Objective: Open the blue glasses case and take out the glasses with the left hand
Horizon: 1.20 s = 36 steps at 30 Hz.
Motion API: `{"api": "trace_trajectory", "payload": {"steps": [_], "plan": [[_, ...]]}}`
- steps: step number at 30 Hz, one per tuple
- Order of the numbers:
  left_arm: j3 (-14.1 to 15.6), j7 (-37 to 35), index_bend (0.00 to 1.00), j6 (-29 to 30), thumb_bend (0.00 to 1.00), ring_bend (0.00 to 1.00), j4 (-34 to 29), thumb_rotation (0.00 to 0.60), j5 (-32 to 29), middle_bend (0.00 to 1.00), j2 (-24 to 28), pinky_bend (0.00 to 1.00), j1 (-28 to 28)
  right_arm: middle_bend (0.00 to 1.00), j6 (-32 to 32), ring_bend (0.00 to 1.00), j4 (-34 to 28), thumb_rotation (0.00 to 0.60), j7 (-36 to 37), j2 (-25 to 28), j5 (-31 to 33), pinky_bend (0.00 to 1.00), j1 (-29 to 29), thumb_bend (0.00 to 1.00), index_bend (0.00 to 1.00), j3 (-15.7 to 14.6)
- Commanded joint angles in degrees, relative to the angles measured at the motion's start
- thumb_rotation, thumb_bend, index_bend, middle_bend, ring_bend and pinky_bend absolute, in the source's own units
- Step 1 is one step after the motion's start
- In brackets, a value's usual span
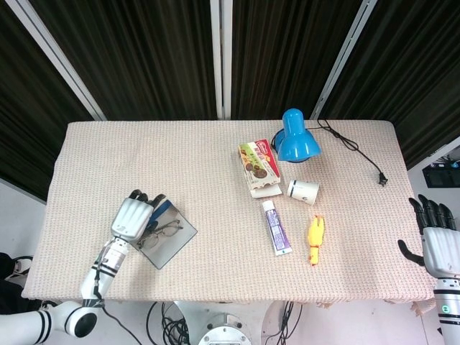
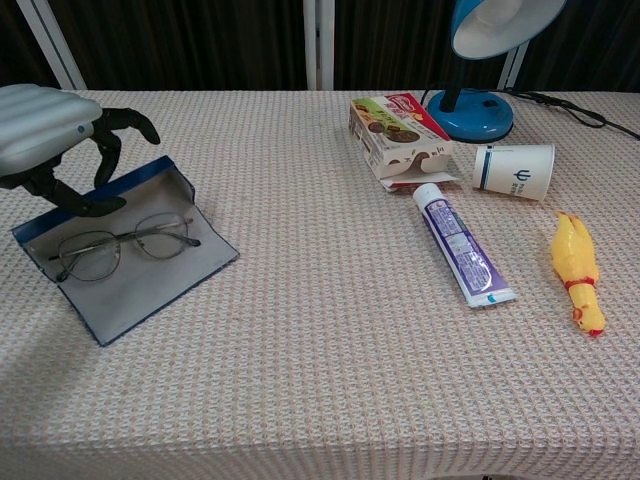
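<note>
Head view, table [image 1: 108, 158]: covered in a beige woven cloth, carrying every item below.
Desk lamp [image 1: 297, 140]: blue, at the far side of the table toward the right, its black cord [image 1: 352, 147] trailing off to the right; this is the landmark for the rest.
Blue glasses case [image 2: 135, 275]: well to the lamp's left and nearer the front edge, lying open and flat, grey lining up, blue rim at its far end.
Left hand [image 2: 50, 130]: over the far left end of the case, fingers [image 2: 108, 155] curled downward with dark tips at the blue rim; it holds the case by that rim.
Right hand [image 1: 437, 244]: far right of the lamp, beyond the table's front right corner, fingers spread and upright, holding nothing.
Snack box [image 1: 259, 167]: just left of the lamp, its flap open.
Toothpaste tube [image 1: 277, 227]: in front of the snack box, purple and white.
Glasses [image 2: 125, 243]: thin wire frame, lying on the case lining, just in front of the left hand, apart from it.
Rubber chicken [image 1: 315, 240]: yellow, in front of the lamp, beside the tube.
Paper cup [image 1: 303, 191]: white, on its side, just in front of the lamp.
</note>
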Motion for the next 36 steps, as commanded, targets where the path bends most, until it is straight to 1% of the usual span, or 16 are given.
{"api": "trace_trajectory", "payload": {"steps": [1, 9, 17, 20, 23, 25, 26, 27, 29, 31, 36], "plan": [[0.07, 1.07, 0.24, 0.84, 0.31, 0.36, 1.37, 0.600, 1.80, 0.60, -0.97, 0.28, -0.10, 0.00, 0.04, 0.00, 0.08, 0.600, 0.11, 0.02, -0.01, 0.00, -0.03, 0.23, 0.00, 0.01], [0.29, 1.78, 0.25, 3.64, 0.31, 0.36, 6.22, 0.600, 7.92, 0.61, -3.49, 0.29, -0.03, 0.00, 0.07, 0.00, 0.28, 0.600, 0.38, 0.09, 0.05, 0.00, -0.12, 0.23, 0.00, 0.03], [-1.12, -0.46, 0.25, 2.06, 0.32, 0.36, 8.64, 0.600, 7.14, 0.62, -4.28, 0.29, 0.06, 0.00, -0.20, 0.00, 0.47, 0.600, 0.33, -0.08, 0.17, 0.00, -0.04, 0.23, 0.00, 0.00], [-1.96, -1.85, 0.25, 1.01, 0.32, 0.36, 9.99, 0.600, 6.31, 0.60, -4.57, 0.29, -0.12, 0.00, -0.27, 0.00, 0.46, 0.600, 0.24, -0.13, 0.16, 0.00, -0.03, 0.23, 0.00, -0.04], [-2.28, -2.94, 0.20, -0.28, 0.31, 0.29, 10.95, 0.600, 5.46, 0.46, -4.49, 0.26, -0.13, 0.00, -0.24, 0.00, 0.42, 0.600, 0.17, -0.14, 0.13, 0.00, -0.03, 0.23, 0.00, -0.04], [-2.52, -4.01, 0.14, -0.55, 0.30, 0.19, 11.90, 0.600, 5.54, 0.30, -4.53, 0.23, -0.16, 0.00, -0.24, 0.00, 0.42, 0.600, 0.14, -0.15, 0.18, 0.00, -0.02, 0.23, 0.00, -0.01], [-2.75, -4.45, 0.13, -0.62, 0.30, 0.16, 12.44, 0.600, 5.30, 0.26, -4.63, 0.22, -0.10, 0.00, -0.27, 0.00, 0.42, 0.600, 0.12, -0.15, 0.22, 0.00, -0.02, 0.23, 0.00, 0.00], [-3.06, -4.87, 0.11, -0.83, 0.29, 0.12, 12.98, 0.600, 4.81, 0.19, -4.76, 0.20, -0.01, 0.00, -0.31, 0.00, 0.43, 0.600, 0.09, -0.17, 0.23, 0.00, 0.00, 0.23, 0.00, -0.01], [-3.56, -5.62, 0.09, -0.73, 0.27, 0.07, 13.65, 0.600, 4.39, 0.10, -4.99, 0.18, 0.15, 0.00, -0.32, 0.00, 0.42, 0.600, 0.02, -0.19, 0.21, 0.00, 0.00, 0.23, 0.00, -0.04], [-4.02, -6.63, 0.08, -0.57, 0.25, 0.07, 13.88, 0.600, 3.99, 0.06, -5.05, 0.17, 0.42, 0.00, -0.30, 0.00, 0.42, 0.600, -0.01, -0.21, 0.22, 0.00, -0.02, 0.23, 0.00, -0.05], [-5.12, -7.17, 0.08, 0.03, 0.24, 0.07, 11.25, 0.600, 2.60, 0.06, -3.74, 0.17, 1.32, 0.00, -0.22, 0.00, 0.43, 0.600, 0.00, -0.19, 0.32, 0.00, -0.04, 0.23, 0.00, 0.04]]}}
